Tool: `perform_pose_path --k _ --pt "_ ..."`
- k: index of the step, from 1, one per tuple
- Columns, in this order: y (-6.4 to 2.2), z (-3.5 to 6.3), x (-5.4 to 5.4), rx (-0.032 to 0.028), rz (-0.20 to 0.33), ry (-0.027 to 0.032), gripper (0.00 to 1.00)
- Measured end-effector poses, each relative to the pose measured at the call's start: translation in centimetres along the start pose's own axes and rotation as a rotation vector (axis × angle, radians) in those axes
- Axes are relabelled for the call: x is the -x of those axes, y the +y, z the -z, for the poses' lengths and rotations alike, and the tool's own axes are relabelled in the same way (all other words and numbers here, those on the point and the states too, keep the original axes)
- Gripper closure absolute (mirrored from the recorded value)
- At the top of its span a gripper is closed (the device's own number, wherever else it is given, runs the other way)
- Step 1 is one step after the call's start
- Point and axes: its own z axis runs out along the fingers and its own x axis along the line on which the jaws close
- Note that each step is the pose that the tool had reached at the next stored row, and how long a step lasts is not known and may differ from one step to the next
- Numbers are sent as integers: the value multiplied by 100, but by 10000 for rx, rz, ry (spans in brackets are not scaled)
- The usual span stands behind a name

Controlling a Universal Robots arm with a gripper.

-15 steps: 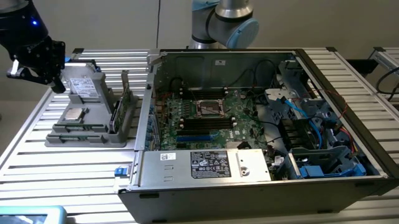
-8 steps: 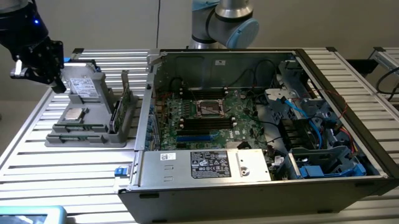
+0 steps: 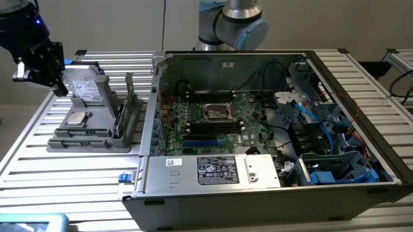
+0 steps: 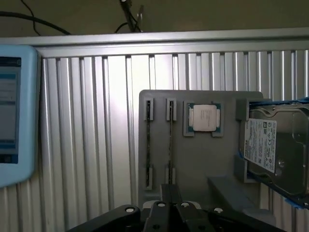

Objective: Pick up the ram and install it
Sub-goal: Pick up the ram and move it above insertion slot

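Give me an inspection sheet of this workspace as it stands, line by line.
Surface: ribbed aluminium table, carrying a grey plastic parts holder and an open black computer case.
Job's things: two thin dark-green ram sticks stand on edge in the holder's slots; green motherboard lies exposed in the case.
Clutter: square silver processor chip and silver hard drive on the holder; tablet in a light-blue cover on the table.
Grippers: black end effector shut, holding nothing, above the holder near the sticks.
Cables: blue and black cables inside the case.
Surroundings: plain wall; grey-and-blue robot arm behind the case.
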Motion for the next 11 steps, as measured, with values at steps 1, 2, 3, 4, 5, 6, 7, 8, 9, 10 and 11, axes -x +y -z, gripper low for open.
perform_pose_path --k 1,2,3,4,5,6,7,8,9,10,11 --pt "0 0 0 0 0 0 89" --pt "0 0 0 0 1 0 89" --pt "1 0 0 0 1 0 89" --pt "1 0 0 0 2 0 88" --pt "2 -1 -1 -1 3 -1 88" --pt "3 -3 -1 0 3 0 82" --pt "4 -9 -1 -1 6 -1 76" --pt "5 -23 -1 0 13 0 70" --pt "8 -41 -1 1 22 0 70" --pt "14 -58 -1 1 35 0 70" --pt "20 -76 -1 1 54 -1 64"
